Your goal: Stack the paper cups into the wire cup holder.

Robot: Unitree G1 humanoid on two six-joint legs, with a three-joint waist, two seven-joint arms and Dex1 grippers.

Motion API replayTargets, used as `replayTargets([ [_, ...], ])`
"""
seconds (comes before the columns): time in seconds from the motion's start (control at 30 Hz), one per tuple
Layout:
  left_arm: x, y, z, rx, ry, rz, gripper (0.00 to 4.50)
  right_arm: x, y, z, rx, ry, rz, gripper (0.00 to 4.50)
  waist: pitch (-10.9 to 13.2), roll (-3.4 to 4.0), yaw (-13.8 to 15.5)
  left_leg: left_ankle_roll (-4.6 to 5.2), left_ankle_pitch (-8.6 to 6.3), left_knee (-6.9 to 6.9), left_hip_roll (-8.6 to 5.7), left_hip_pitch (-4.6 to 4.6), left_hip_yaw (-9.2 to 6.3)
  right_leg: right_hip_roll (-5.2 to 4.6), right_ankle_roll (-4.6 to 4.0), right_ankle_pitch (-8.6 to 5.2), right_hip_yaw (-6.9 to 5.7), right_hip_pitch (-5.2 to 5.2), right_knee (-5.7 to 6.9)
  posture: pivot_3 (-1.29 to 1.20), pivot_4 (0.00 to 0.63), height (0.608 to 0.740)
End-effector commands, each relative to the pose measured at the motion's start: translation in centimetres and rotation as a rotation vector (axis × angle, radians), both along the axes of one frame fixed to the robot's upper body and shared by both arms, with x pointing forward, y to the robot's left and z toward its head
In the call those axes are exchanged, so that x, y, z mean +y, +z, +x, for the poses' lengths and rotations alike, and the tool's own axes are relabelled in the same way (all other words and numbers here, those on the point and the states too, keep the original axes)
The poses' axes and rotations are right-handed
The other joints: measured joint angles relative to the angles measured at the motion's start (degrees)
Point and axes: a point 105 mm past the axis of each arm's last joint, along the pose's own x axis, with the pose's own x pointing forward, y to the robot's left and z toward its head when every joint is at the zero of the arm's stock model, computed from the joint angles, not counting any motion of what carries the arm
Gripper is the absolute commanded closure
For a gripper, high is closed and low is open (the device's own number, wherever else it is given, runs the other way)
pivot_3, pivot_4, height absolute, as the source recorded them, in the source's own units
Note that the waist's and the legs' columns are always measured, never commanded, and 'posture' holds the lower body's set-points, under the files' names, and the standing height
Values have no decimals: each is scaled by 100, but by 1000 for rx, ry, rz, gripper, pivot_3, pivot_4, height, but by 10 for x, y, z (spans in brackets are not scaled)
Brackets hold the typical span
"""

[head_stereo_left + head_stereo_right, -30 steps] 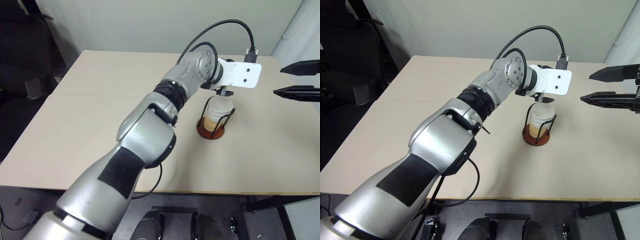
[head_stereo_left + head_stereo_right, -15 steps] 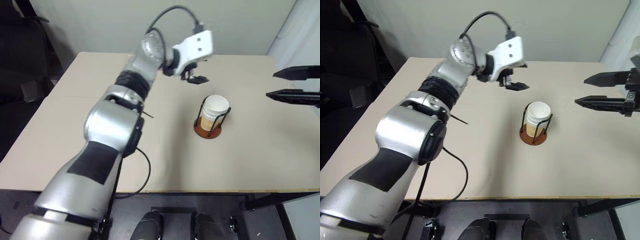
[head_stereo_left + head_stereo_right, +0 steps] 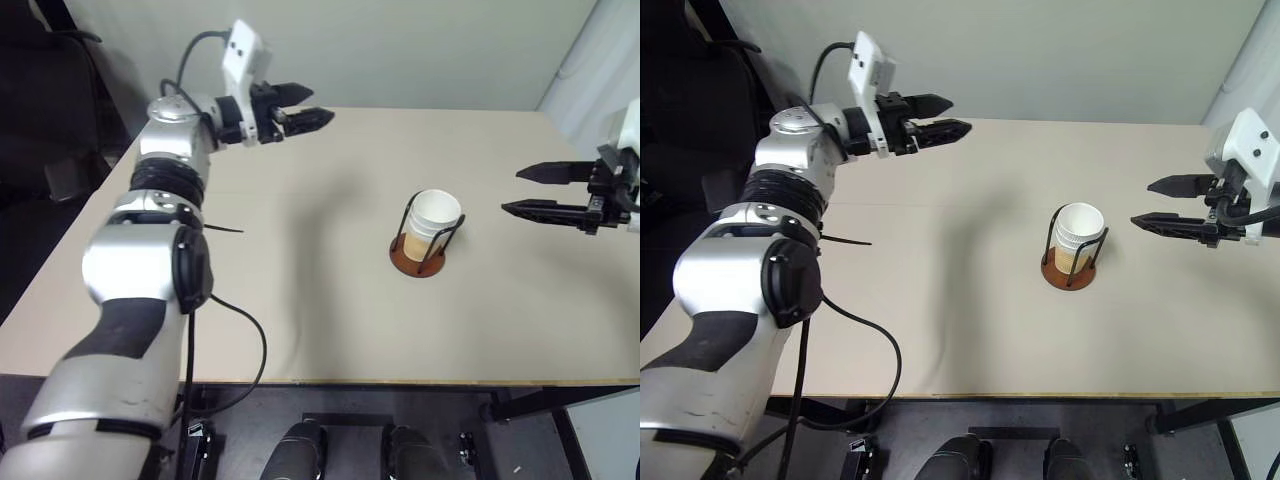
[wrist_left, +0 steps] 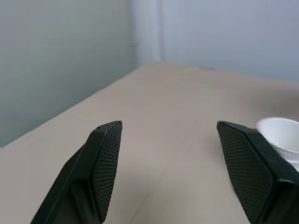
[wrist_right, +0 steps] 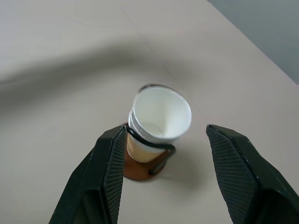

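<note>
Left gripper has swung away from the wire cup holder, open and empty; paper cups nested inside; right gripper open, empty; stacking looks done.

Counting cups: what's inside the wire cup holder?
Nested tan paper cups sit in the black wire holder on its reddish-brown disc base; stacked white rims show, exact count hidden.

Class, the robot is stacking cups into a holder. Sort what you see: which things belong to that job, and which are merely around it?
Belonging to the job:
- paper cups, nested together
- wire cup holder, holding them

Merely around:
- table
- black cable
</note>
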Motion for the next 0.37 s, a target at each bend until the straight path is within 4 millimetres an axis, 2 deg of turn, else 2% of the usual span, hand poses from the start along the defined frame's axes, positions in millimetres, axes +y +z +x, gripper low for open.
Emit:
replayTargets([
  [0.03,21,30,-2,-86,85,-49,1044,4,3,3,-39,12,-19,1762,-2,-3,-28,-1,3,-6,-3,1,11,19,-5,1,-18,-5,0,0,150,740],
  [0.2,34,21,-3,-70,113,-8,1044,10,-7,9,-35,17,-3,1762,-3,-1,-30,-7,11,-7,1,1,-10,8,-25,6,-8,-4,-2,0,150,740],
  [0.23,35,19,-2,-66,117,1,1044,11,-8,8,-35,20,0,1762,-3,-1,-29,-7,12,-10,-3,4,0,31,-33,7,-25,-5,1,0,150,740],
  [0.37,41,12,-2,-32,128,12,1044,10,-8,7,-54,0,9,1762,0,1,-17,-13,17,-5,3,-6,-20,4,-54,12,-3,-9,-2,0,150,740],
])
